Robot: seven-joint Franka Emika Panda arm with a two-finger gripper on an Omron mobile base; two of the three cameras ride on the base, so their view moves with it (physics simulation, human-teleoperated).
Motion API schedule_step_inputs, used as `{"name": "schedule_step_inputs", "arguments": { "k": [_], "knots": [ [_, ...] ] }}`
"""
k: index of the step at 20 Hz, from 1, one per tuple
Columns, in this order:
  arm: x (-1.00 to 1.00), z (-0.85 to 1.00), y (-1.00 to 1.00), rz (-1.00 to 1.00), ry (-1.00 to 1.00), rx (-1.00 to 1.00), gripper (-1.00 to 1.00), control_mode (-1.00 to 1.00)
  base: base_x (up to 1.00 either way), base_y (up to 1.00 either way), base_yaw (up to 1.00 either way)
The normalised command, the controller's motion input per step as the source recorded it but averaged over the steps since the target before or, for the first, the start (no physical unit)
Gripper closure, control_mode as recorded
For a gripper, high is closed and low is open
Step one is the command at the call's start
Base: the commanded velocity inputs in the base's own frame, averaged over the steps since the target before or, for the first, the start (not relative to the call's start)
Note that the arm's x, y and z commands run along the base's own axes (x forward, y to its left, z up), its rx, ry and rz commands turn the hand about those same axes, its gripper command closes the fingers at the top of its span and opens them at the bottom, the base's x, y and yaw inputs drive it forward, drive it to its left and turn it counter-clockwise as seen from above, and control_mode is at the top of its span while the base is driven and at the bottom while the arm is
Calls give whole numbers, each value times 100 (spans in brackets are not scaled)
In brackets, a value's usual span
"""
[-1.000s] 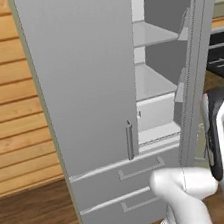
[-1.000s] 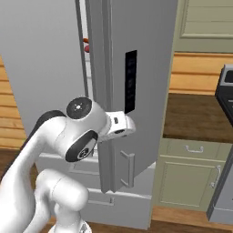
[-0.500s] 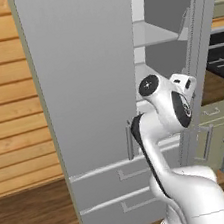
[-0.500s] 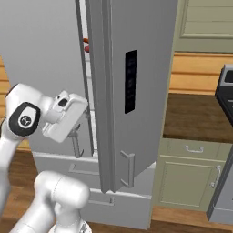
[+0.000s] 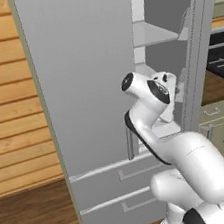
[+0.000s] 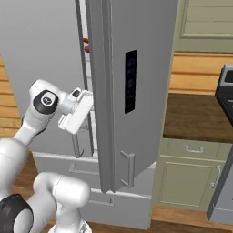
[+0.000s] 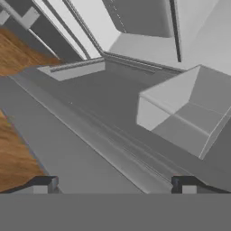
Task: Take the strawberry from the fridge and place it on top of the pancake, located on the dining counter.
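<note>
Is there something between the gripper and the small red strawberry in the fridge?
Yes. The open gripper sits low at the gap of the tall grey fridge; its part-open right door stands beside the red fruit higher inside.

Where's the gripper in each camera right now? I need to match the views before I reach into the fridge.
Left base view: the gripper is at centre right, pointing into the gap between the fridge doors.
Right base view: centre left, just beside the open door's edge.
Hand view: its two tips stand wide apart at the bottom, jaws open.
Shared landmark: the closed door's handle, just below the gripper in both base views.
</note>
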Motion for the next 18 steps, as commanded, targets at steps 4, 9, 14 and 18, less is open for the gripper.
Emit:
{"name": "schedule_step_inputs", "arguments": {
  "k": [4, 9, 14, 18],
  "knots": [
    [14, -9, -69, 0, 1, 0, -100, -100, 0, 0, 0],
    [-46, -3, -94, -5, 0, 0, -100, -100, 0, 0, 0],
    [-30, 0, -100, -1, -1, 0, -100, -100, 0, 0, 0],
    [-18, -8, -100, 0, -10, 5, -100, -100, 0, 0, 0]
  ]
}}
